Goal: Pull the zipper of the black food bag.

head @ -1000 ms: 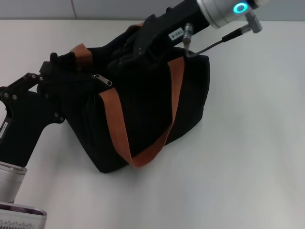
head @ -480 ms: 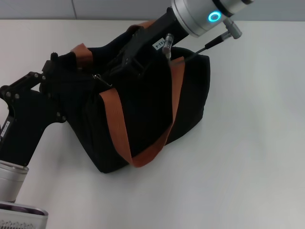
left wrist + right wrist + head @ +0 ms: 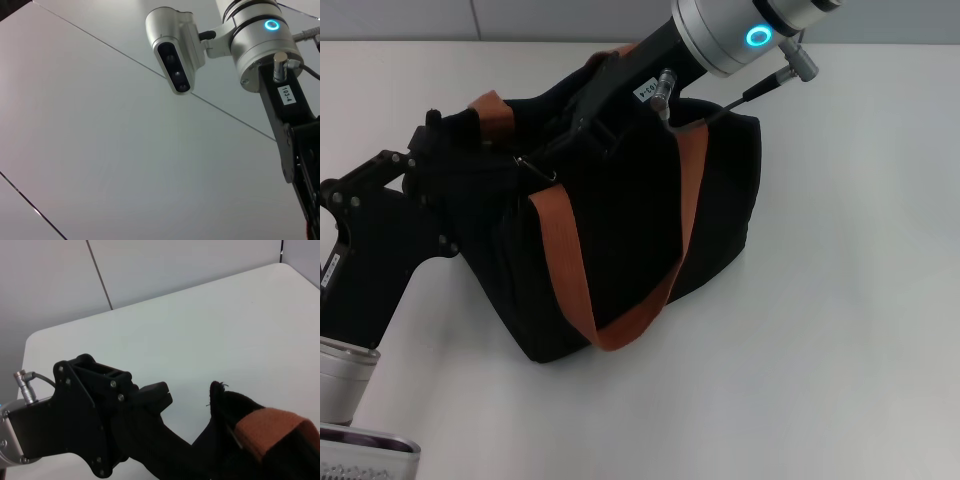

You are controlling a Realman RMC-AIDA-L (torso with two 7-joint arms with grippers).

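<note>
Zipper (image 3: 531, 166) lay on the upper face of the bag (image 3: 620, 240), toward its left end, with only a glint of the silver tab showing in the head view. The bag itself lay tilted on the white table (image 3: 840, 300), an orange strap (image 3: 560, 260) looped down its front.

Over the last second the right gripper (image 3: 554, 152) had travelled down and to the left along the bag's top. A second earlier it hung well back from the tab, which then lay fully exposed. By this moment its tip had come right up against the tab and partly covered it. The left gripper (image 3: 426, 150) had not shifted and stayed at the bag's left end, apparently steadying it. The bag had not moved either. I judged that the reach was about finished, and that grasping the tab and pulling it remained to be done.

Much stayed hard to read. Black gripper against black fabric hid the contact, so whether the right claw was apart, together or clamped on the tab could not be told. The left claw was nearly closed, most likely on the bag's end. The left wrist view showed only the right arm and bare wall panels. The right wrist view showed the left gripper's body and one bag corner, not the zipper.
</note>
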